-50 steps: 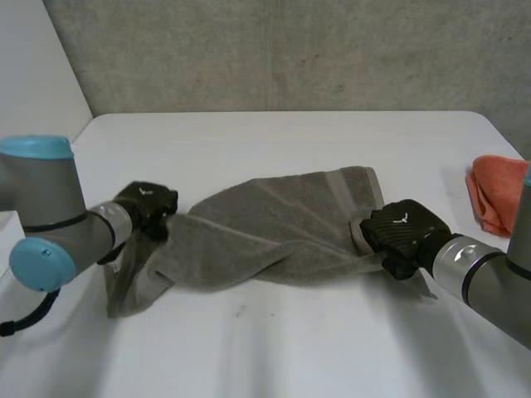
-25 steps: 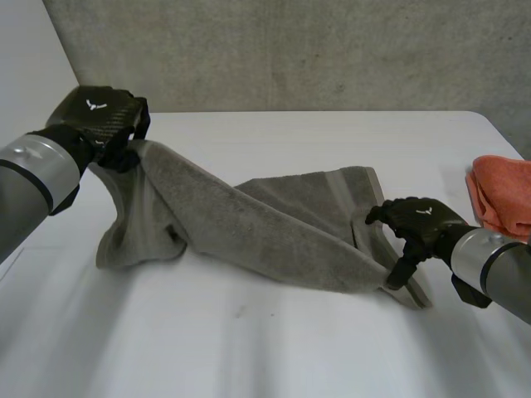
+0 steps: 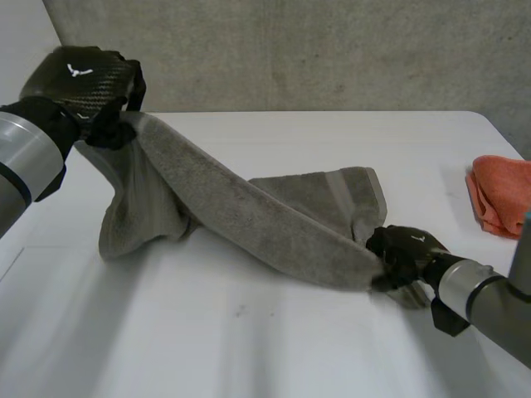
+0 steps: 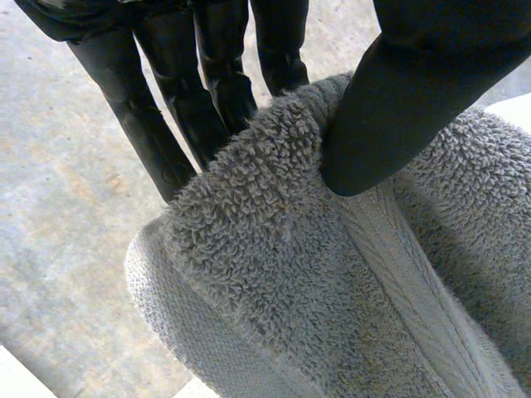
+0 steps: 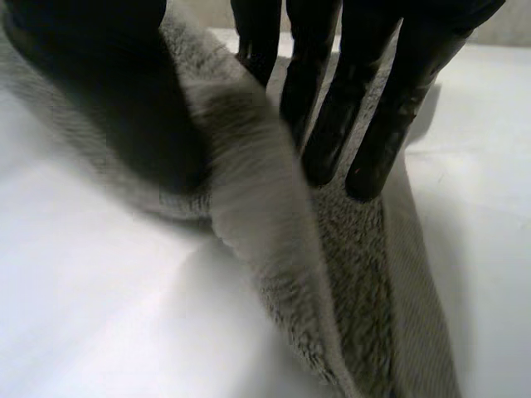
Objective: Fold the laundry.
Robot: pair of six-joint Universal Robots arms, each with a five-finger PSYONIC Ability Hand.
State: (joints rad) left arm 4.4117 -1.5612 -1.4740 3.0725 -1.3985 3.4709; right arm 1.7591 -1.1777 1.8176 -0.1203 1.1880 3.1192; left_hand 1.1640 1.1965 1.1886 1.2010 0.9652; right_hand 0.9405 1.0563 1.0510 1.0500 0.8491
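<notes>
A grey towel [image 3: 249, 211] stretches in a twisted band across the white table [image 3: 249, 348]. My left hand [image 3: 87, 83] holds one end raised above the table's far left. In the left wrist view its thumb [image 4: 398, 108] pinches the towel's hem [image 4: 332, 290] against the fingers [image 4: 149, 124]. My right hand [image 3: 406, 253] is low at the towel's near right end. There a ridge of towel [image 5: 265, 232] lies between its thumb [image 5: 124, 99] and curled fingers [image 5: 332, 124]. The rest of the towel sags onto the table between the hands.
An orange cloth [image 3: 500, 195] lies bunched at the table's right edge. A grey concrete wall [image 3: 290, 50] runs behind the table. Bare white tabletop stretches in front of the towel.
My left hand lifted its towel end from the table up and to the far left. My right hand spread its fingers, and is now partly open around the towel's near right end.
</notes>
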